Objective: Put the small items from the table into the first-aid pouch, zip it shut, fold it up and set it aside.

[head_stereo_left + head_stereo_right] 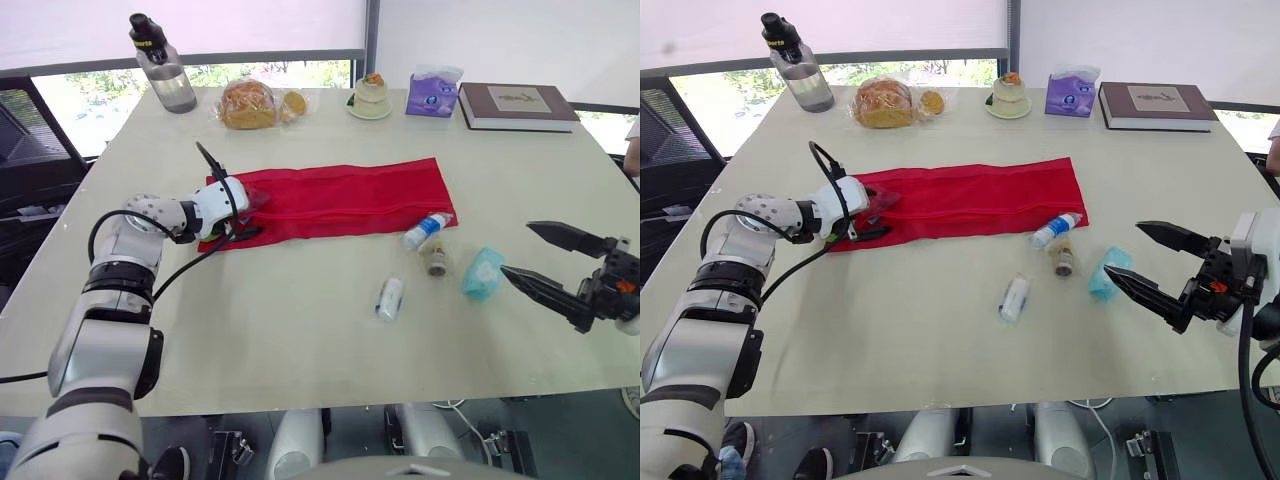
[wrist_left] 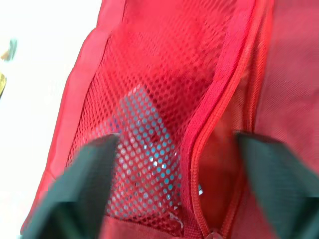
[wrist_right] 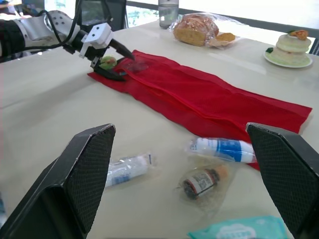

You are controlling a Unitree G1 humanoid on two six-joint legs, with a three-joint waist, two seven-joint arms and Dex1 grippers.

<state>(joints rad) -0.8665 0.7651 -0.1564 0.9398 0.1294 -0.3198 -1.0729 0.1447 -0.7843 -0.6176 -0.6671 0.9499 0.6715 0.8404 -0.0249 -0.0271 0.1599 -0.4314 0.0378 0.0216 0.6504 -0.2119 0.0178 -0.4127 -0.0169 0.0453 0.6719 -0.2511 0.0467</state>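
Observation:
The red first-aid pouch (image 1: 340, 198) lies unfolded and flat across the middle of the table. My left gripper (image 1: 250, 217) is at its left end, open, one finger on each side of the mesh pocket (image 2: 149, 114). The pocket's zipper (image 2: 199, 149) is open, and a blue-and-white item (image 2: 144, 139) shows through the mesh. Near the pouch's right end lie a small white bottle (image 1: 426, 230), a brown vial in a clear bag (image 1: 435, 260), a teal packet (image 1: 483, 272) and a white tube (image 1: 390, 297). My right gripper (image 1: 540, 255) hovers open just right of the teal packet.
Along the far edge stand a water bottle (image 1: 165, 65), bagged bread (image 1: 250, 103), a dessert on a plate (image 1: 371, 98), a purple tissue box (image 1: 433, 92) and a book (image 1: 517, 105). A person's sleeve (image 1: 633, 135) shows at the right edge.

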